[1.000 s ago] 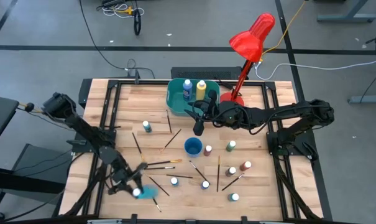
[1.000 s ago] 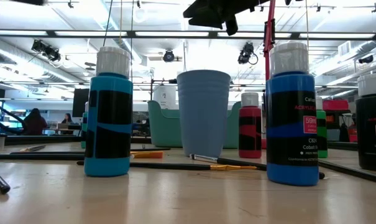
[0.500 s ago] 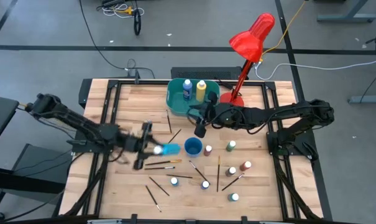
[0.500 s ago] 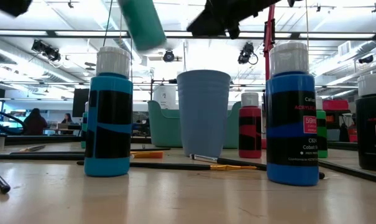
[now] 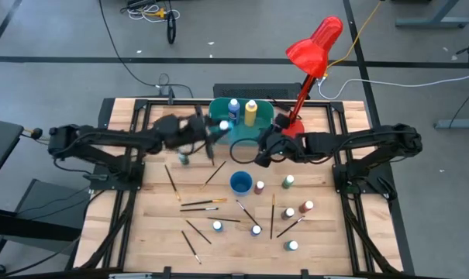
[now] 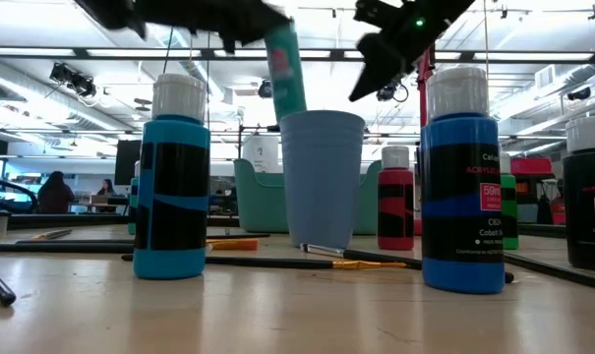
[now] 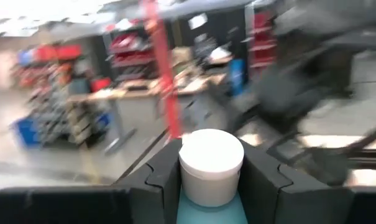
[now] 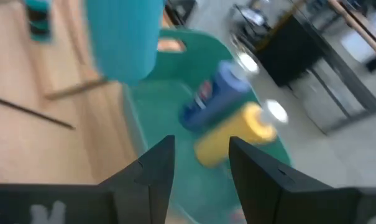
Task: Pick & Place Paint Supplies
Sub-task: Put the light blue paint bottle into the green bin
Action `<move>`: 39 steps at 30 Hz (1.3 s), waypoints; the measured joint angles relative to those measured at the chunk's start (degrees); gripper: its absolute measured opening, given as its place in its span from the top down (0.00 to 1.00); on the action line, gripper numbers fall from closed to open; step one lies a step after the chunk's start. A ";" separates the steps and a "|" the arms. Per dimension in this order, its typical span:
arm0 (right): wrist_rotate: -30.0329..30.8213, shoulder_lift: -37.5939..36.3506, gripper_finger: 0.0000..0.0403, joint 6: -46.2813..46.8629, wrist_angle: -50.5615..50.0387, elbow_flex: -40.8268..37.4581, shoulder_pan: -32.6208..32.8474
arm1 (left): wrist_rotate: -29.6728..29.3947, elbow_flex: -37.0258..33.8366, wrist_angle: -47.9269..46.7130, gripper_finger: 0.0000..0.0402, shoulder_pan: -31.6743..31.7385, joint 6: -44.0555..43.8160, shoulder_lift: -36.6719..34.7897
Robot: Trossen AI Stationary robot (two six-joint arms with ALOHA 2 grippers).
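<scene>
My left gripper reaches in level from the table's left and is shut on a teal paint bottle with a white cap. It holds the bottle over the left part of the teal tub. In the low view the bottle's body hangs above the blue cup. A blue bottle and a yellow bottle lie in the tub. My right gripper hovers open and empty at the tub's near right corner, looking down into it. My left gripper pinches the teal bottle at its top, one finger on each side of the white cap and shoulder. The fingers come in level from the table's left. The bottle is roughly upright, cap up, with its body hanging below the fingers, clear of the table and tub.
Several paint bottles and thin brushes lie scattered over the near half of the table. A blue cup stands at the middle. A red desk lamp stands at the tub's right side. One bottle sits below my left arm.
My left gripper has lifted the teal bottle from the table's near left and swung it up toward the far edge until it is over the tub. It has turned from pointing down to level. My right gripper has tipped downward and shifted slightly right.
</scene>
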 joint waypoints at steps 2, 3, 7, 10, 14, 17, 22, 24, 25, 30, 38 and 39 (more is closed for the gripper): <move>2.65 -1.81 0.62 2.55 -2.80 0.00 0.59 | -0.47 0.43 -0.26 0.68 3.00 -1.41 2.82; 4.08 -2.63 0.62 4.10 -4.00 0.00 0.90 | -0.65 0.66 0.08 0.68 4.37 -1.58 4.42; 7.41 -4.51 0.62 7.25 -6.06 0.00 1.90 | -3.69 0.77 3.91 0.66 8.54 -2.24 10.48; 7.72 -4.91 0.62 6.88 -5.94 0.00 2.18 | -4.18 0.80 7.13 0.66 10.76 -3.15 14.67; 7.72 -4.84 0.62 6.05 -6.00 0.00 2.19 | -4.93 0.80 8.22 0.68 13.00 -5.90 19.00; 7.72 -4.84 0.62 5.43 -5.99 0.00 2.19 | -6.42 0.80 8.31 0.67 14.33 -7.21 21.61; 7.72 -4.84 0.62 4.99 -5.97 0.00 2.17 | -10.24 0.80 9.45 0.65 15.89 -5.30 23.51; 7.76 -4.84 0.62 4.88 -5.96 0.00 2.17 | -10.55 0.80 9.16 0.67 16.50 -5.08 23.79; 7.76 -4.84 0.62 4.63 -5.85 0.00 2.17 | -10.48 0.77 9.03 0.67 16.81 -5.44 23.81; 7.79 -4.84 0.62 3.90 -4.20 0.00 2.12 | -10.40 0.77 9.35 0.66 18.35 -8.94 23.79; 7.74 -4.84 0.62 3.88 -3.66 0.00 2.12 | -10.10 0.77 9.44 0.67 18.94 -10.59 23.79; 7.74 -4.84 0.62 3.90 -3.66 0.00 2.12 | -10.08 0.77 9.43 0.68 18.94 -10.60 23.79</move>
